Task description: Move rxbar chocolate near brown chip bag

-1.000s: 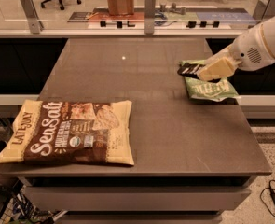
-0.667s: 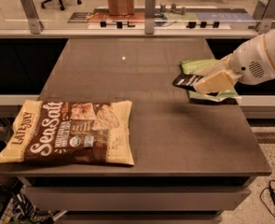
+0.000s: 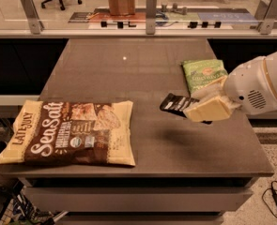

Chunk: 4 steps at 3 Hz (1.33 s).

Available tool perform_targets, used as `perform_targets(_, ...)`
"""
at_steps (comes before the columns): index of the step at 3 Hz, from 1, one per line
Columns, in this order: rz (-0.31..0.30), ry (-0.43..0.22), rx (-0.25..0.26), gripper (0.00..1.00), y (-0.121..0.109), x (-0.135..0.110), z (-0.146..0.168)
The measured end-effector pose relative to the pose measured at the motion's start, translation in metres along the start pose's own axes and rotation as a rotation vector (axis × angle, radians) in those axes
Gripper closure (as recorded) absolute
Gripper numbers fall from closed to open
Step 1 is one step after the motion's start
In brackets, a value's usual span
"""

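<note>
The rxbar chocolate (image 3: 176, 104) is a small black bar held in my gripper (image 3: 201, 108), lifted above the table right of centre. The gripper's cream fingers (image 3: 208, 109) are shut on the bar's right end, and its left end sticks out toward the left. The brown chip bag (image 3: 70, 133) lies flat at the table's front left, with "Sea Salt" and "Late July" lettering. The bar is a short way to the right of the bag's right edge, with bare table between them.
A smaller green bag (image 3: 203, 73) lies on the table's right side, behind the arm. The dark table (image 3: 128, 69) ends close in front of the brown bag. A glass rail with metal posts (image 3: 150, 13) runs behind the table.
My gripper has carried the black bar left and toward the front, away from the green bag and closer to the brown chip bag. The bags have not moved.
</note>
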State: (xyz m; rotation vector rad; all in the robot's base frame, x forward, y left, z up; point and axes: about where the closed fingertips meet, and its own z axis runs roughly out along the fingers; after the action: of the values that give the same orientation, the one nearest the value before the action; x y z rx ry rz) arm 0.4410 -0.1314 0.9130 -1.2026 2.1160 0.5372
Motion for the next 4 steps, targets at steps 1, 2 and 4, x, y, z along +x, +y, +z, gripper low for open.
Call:
perform_targets(1,0.034,0.008,-0.027,1.00,0.009,0.005,0.014)
perform_targets(2,0.071,0.009,-0.069,1.00,0.010,0.014,0.035)
perform_targets(4,0.063,0.011,-0.069,0.59,0.013,0.011,0.035)
